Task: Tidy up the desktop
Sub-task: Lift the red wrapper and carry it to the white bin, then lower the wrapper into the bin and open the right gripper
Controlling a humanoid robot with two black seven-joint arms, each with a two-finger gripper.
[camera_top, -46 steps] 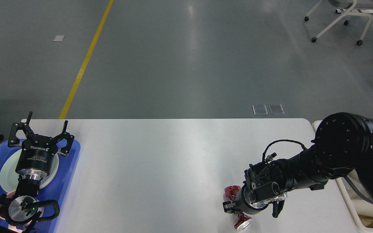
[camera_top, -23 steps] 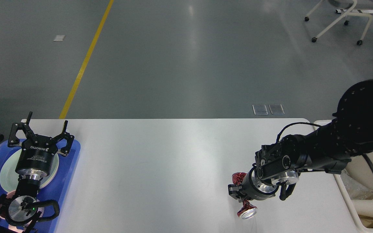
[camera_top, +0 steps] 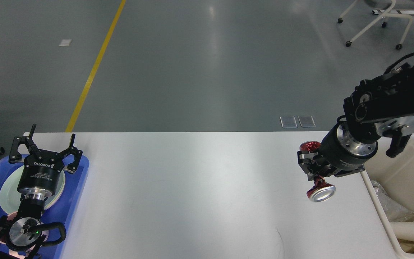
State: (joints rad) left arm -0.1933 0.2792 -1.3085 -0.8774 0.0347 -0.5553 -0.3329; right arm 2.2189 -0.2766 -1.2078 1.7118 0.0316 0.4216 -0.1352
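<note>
Head view: right gripper clamps a crushed, glossy red can; left gripper spread empty.

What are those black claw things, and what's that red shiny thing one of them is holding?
They are a robot's two arms, seen from a camera in its head looking down at a white desktop. Each arm ends in a two-finger claw. The right gripper is shut on a crushed red can, lifted near a cream bin with rubbish inside. The left gripper is open and holds nothing, above a blue tray with a plate on it.
</note>
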